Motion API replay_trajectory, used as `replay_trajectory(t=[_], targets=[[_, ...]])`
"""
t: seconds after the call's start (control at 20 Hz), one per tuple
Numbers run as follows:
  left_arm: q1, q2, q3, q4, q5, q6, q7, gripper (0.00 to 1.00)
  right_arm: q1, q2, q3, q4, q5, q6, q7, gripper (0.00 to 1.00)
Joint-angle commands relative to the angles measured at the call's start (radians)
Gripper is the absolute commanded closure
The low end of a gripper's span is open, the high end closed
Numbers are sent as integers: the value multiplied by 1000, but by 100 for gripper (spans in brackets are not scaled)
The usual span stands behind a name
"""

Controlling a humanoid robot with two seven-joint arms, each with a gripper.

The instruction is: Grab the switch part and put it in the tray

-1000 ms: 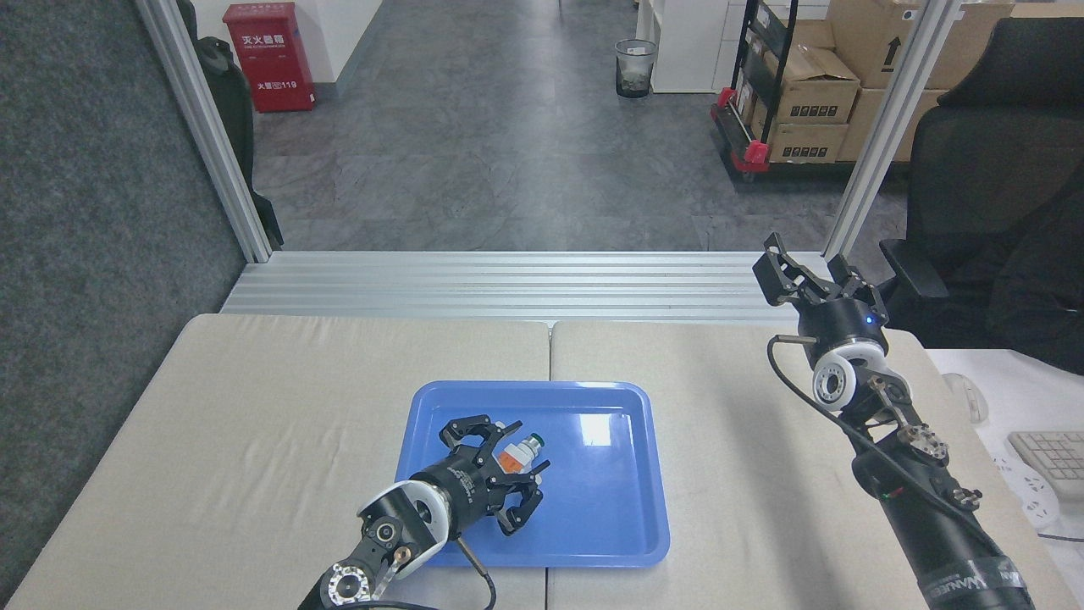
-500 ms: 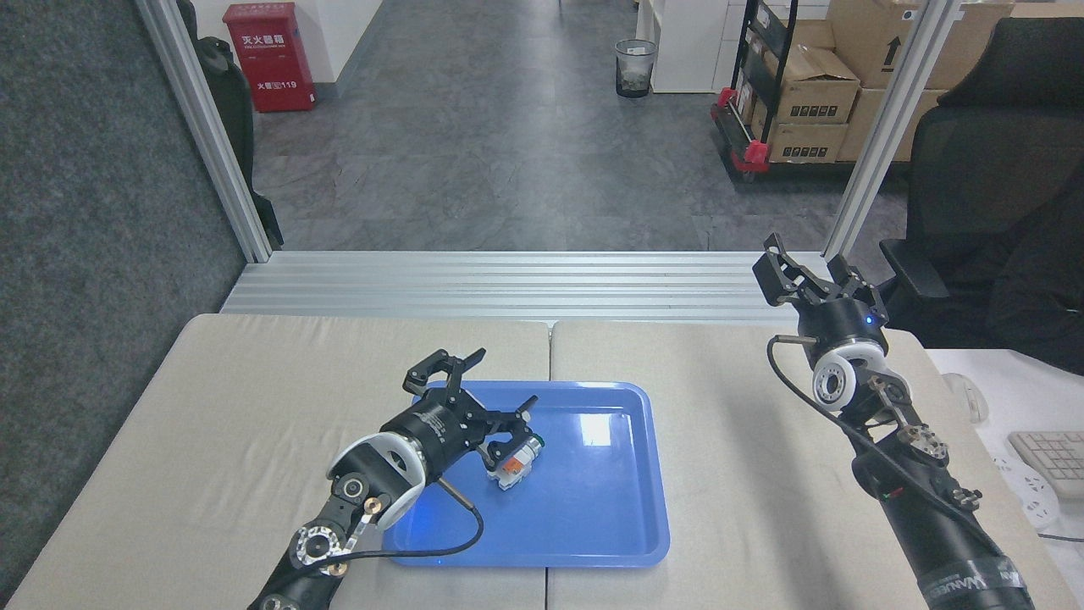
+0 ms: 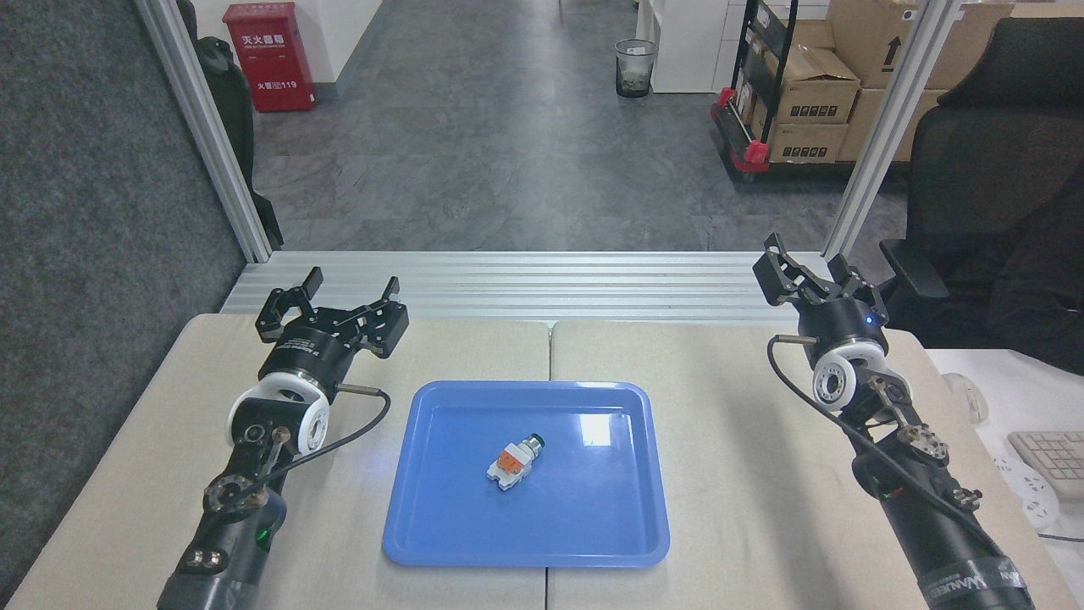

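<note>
Lying near the centre of the tray [image 3: 423,525], the switch part [image 3: 515,460] is flanked by the left gripper [image 3: 332,303] and right gripper [image 3: 809,269], both spread and empty.

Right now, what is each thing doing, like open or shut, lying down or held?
switch part: lying on its side inside the tray, nothing holding it.
tray: flat on the table, holding only the switch part.
left gripper: open, empty, off the tray.
right gripper: open, empty, raised.
</note>
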Motion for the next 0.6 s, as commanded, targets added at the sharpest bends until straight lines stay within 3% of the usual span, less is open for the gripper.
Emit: replay_trajectory(t=[0.0, 0.55], targets=[[17, 40, 200, 56, 34, 45, 18, 2, 1, 0, 0, 0, 0, 0, 0, 1], [20, 31, 195, 50, 36, 33, 17, 0, 1, 0, 0, 0, 0, 0, 1, 1]])
